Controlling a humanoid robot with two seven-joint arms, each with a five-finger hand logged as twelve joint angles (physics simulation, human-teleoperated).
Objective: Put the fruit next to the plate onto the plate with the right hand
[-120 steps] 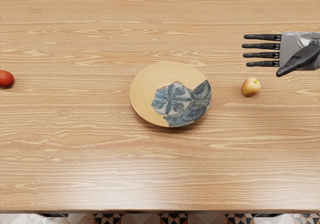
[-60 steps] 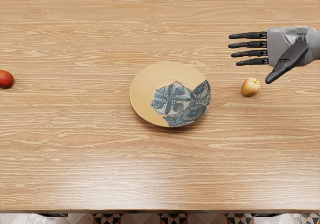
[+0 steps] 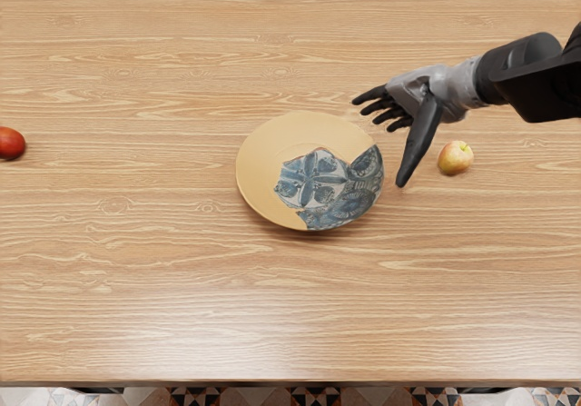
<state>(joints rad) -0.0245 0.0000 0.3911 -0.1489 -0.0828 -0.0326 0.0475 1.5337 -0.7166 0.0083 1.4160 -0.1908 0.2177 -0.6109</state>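
Observation:
A small yellow-red apple (image 3: pixel 456 157) lies on the wooden table just right of the plate (image 3: pixel 272 147), a tan dish with a blue floral pattern on its right half. My right hand (image 3: pixel 395 124) comes in from the right edge and hovers between the plate and the apple, slightly behind them. Its fingers are spread, the thumb points down toward the table, and it holds nothing. The apple sits a short way right of the thumb, not touched.
A red fruit (image 3: pixel 10 143) lies at the far left edge of the table (image 3: pixel 290 288), well away from the plate. The table's front edge runs along the bottom of the view.
My right arm has swung left and lowered, its hand passing over the apple to the plate's right rim, and the wrist has turned so the thumb points down. Apple and plate have not moved.

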